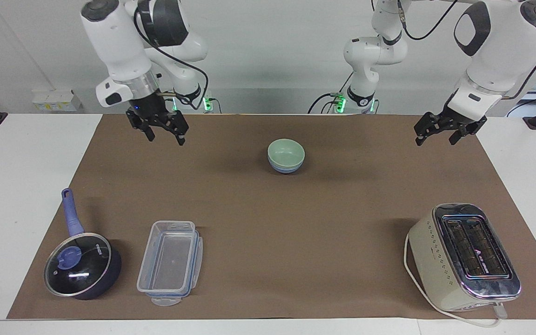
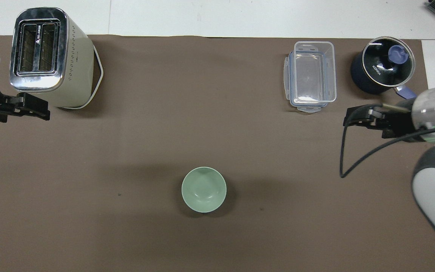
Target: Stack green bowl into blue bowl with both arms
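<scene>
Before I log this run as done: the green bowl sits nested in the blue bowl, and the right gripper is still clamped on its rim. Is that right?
Not quite. The green bowl does sit nested in the blue bowl, but the right gripper is not on its rim. The facing view shows it open and empty in the air, over the brown mat toward the right arm's end of the table.
</scene>
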